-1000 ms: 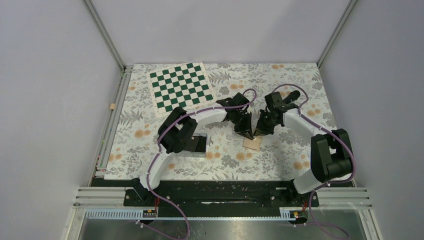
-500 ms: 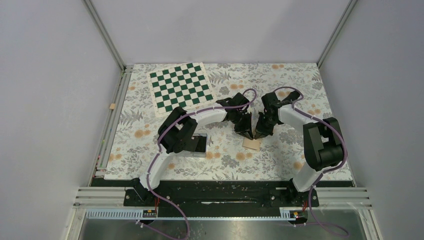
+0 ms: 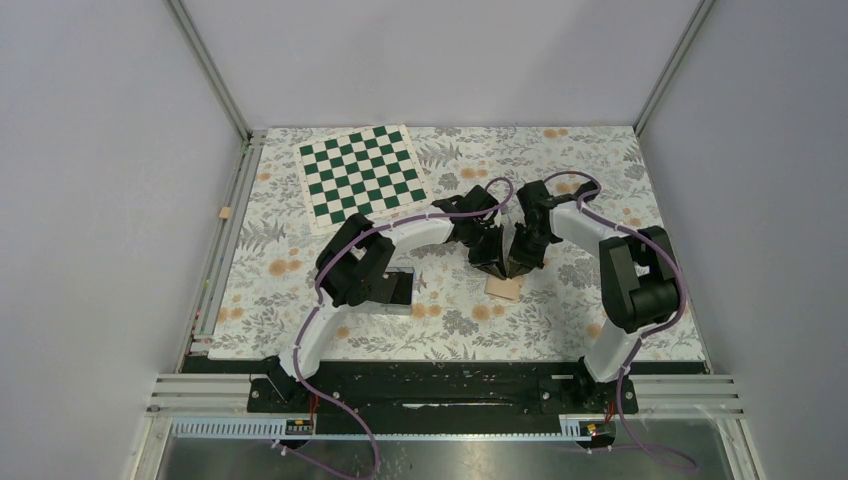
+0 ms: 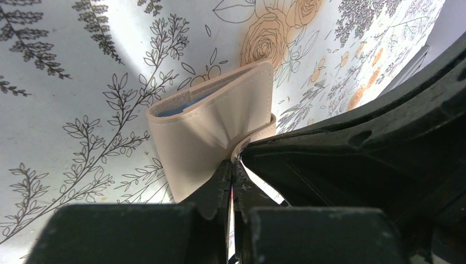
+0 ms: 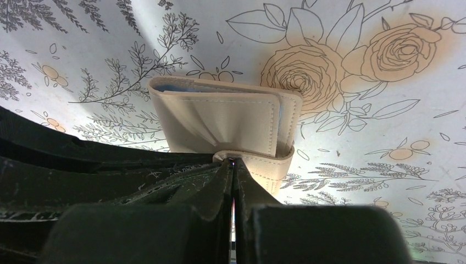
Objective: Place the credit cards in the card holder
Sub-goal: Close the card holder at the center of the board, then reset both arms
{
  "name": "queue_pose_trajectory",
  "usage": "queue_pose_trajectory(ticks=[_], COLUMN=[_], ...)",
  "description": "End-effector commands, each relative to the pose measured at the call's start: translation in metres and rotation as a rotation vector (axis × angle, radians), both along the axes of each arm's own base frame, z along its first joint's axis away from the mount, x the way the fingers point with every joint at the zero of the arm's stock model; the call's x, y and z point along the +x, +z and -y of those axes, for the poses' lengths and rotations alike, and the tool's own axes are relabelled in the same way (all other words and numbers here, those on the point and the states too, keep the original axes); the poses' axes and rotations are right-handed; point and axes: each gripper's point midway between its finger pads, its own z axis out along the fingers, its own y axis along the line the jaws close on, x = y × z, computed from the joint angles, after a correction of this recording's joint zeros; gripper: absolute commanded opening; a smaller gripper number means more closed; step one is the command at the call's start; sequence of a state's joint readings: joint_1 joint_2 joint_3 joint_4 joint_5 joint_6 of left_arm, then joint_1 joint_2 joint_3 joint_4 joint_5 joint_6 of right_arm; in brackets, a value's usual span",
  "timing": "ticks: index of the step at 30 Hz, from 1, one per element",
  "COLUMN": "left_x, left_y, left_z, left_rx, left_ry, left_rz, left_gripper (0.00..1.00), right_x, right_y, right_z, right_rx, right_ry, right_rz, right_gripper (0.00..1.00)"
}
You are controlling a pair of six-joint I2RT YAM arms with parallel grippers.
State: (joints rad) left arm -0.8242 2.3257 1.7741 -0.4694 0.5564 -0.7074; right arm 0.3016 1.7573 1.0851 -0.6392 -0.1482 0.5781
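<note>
The tan card holder (image 3: pixel 505 289) lies folded on the flowered table mat, with blue lining showing at its open edge (image 4: pixel 176 107). Both grippers stand tip-down at its far side, close together. My left gripper (image 4: pixel 233 165) is shut, its tips touching the holder's strap edge. My right gripper (image 5: pixel 233 163) is shut too, its tips against the curled strap (image 5: pixel 264 162) of the card holder (image 5: pixel 225 118). Whether either pinches the strap I cannot tell. A clear open box with a black inside lies to the left, partly behind the left arm's elbow.
A green and white chessboard mat (image 3: pixel 362 172) lies at the back left. The left arm's elbow (image 3: pixel 355 272) hangs low over the mat's left half. The right arm's elbow (image 3: pixel 638 275) stands tall at the right. Grey walls enclose the table.
The right arm's elbow has swung left and its forearm has moved towards the back. Both grippers have stayed shut at the card holder, which has not moved.
</note>
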Motion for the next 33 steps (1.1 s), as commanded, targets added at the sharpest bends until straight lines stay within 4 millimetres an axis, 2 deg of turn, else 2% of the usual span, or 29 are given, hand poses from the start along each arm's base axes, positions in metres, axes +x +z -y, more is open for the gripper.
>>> queue_pose_trajectory(ticks=[1,3,5,10,12,15,16,17,18,21,24,25,29,32,33], left_x=[-0.007,-0.006,-0.006,0.001,0.007,0.022,0.027,0.033,0.04,0.052,0.058,0.06,0.072,0.085,0.093], left_y=[-0.011,-0.01,-0.009,0.008,0.025,0.062,0.077,0.092,0.108,0.144,0.163,0.175,0.193,0.2,0.198], left_z=[-0.008,-0.007,-0.007,-0.004,-0.004,-0.007,-0.01,-0.013,-0.016,-0.032,-0.057,-0.066,-0.109,-0.156,-0.18], left_rx=[0.04,0.035,0.032,-0.02,-0.067,-0.153,-0.185,-0.222,-0.266,-0.374,-0.449,-0.48,-0.539,-0.514,-0.475], left_ry=[-0.008,-0.007,-0.007,-0.003,0.011,0.051,0.07,0.088,0.111,0.173,0.244,0.266,0.355,0.447,0.495], left_rz=[-0.015,-0.01,-0.01,0.028,0.058,0.138,0.166,0.195,0.225,0.269,0.279,0.299,0.349,0.424,0.459], left_gripper=[0.0,0.0,0.0,0.02,0.16,0.45,0.54,0.62,0.69,0.96,0.99,0.99,0.99,0.99,0.99], right_x=[-0.032,-0.03,-0.024,0.002,0.011,0.019,0.022,0.024,0.027,0.034,0.041,0.042,0.049,0.052,0.053], right_y=[-0.038,-0.036,-0.026,0.019,0.038,0.066,0.075,0.084,0.091,0.112,0.128,0.134,0.143,0.142,0.14], right_z=[0.01,0.007,0.004,-0.01,-0.012,-0.01,-0.008,-0.006,-0.004,0.005,0.018,0.021,0.039,0.058,0.067], right_rx=[-0.106,-0.082,-0.059,0.066,0.099,0.14,0.146,0.155,0.166,0.2,0.23,0.243,0.249,0.192,0.163], right_ry=[0.01,0.024,0.033,0.068,0.07,0.068,0.059,0.051,0.042,0.004,-0.05,-0.062,-0.101,-0.126,-0.143], right_rz=[-0.14,-0.129,-0.082,0.105,0.174,0.276,0.309,0.343,0.371,0.454,0.514,0.535,0.58,0.605,0.611], right_gripper=[0.0,0.0,0.0,0.0,0.0,0.0,0.04,0.12,0.24,0.51,0.72,0.77,0.97,0.99,1.0])
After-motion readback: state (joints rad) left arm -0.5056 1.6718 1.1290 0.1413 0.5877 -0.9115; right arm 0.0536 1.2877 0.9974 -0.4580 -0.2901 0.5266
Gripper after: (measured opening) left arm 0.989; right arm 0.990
